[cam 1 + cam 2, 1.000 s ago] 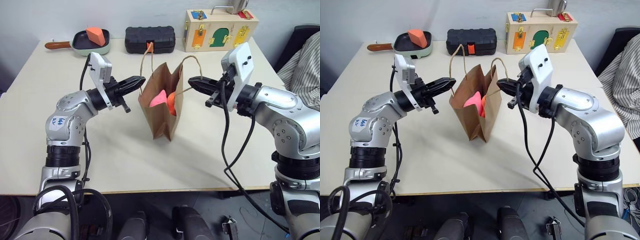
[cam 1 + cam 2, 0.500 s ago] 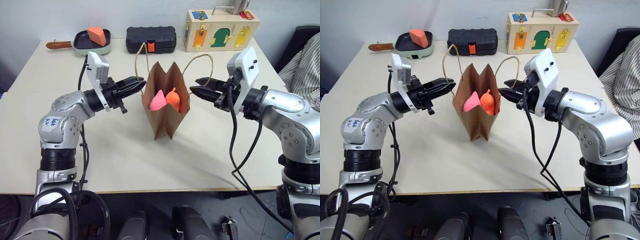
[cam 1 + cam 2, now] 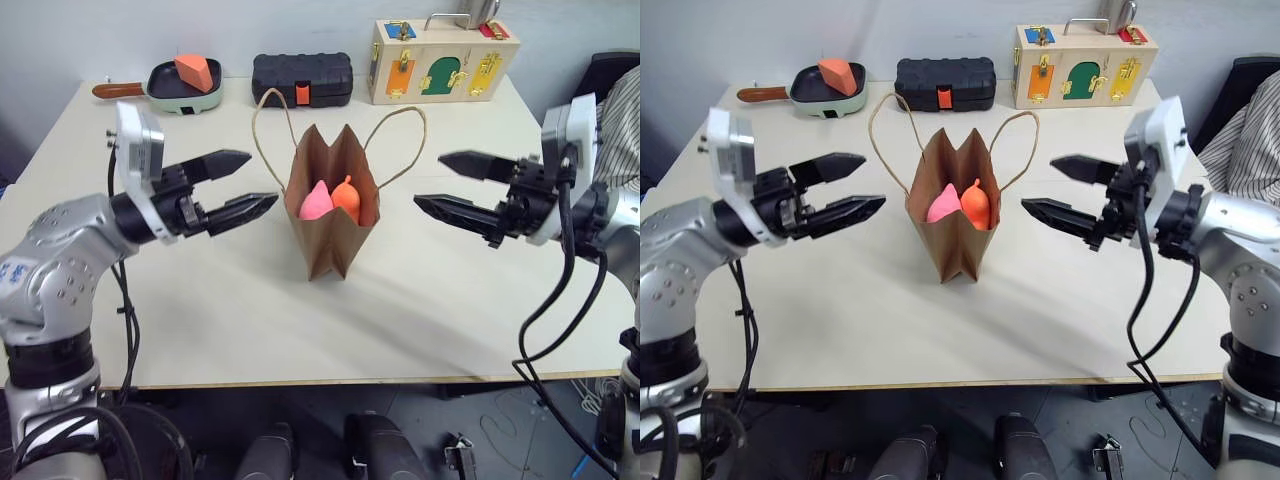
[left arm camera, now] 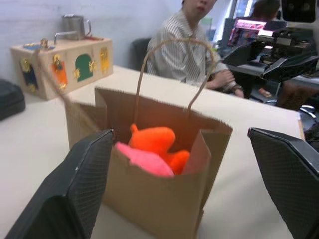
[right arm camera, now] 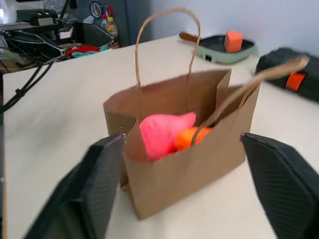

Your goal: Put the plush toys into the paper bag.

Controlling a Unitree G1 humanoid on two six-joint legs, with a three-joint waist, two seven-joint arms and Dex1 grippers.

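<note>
Left eye view: paper bag (image 3: 331, 225) stands upright mid-table, pink plush toy (image 3: 316, 201) and orange plush toy (image 3: 349, 198) inside. Left gripper (image 3: 243, 182) and right gripper (image 3: 447, 183) flank it, jaws wide apart, both empty, clear of handles.

Brown paper bag (image 3: 330, 235); pink, orange plush toys (image 3: 333, 199)

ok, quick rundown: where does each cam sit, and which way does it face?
Left and right eye views: on the head, looking forward and down at the table with the paper bag; both arms show, left gripper and right gripper open.
Left wrist view: looks along its fingers at the bag; pink toy and orange toy inside.
Right wrist view: the bag from the opposite side, its fingers flanking it.
Shared by all: the bag with both toys.
</note>
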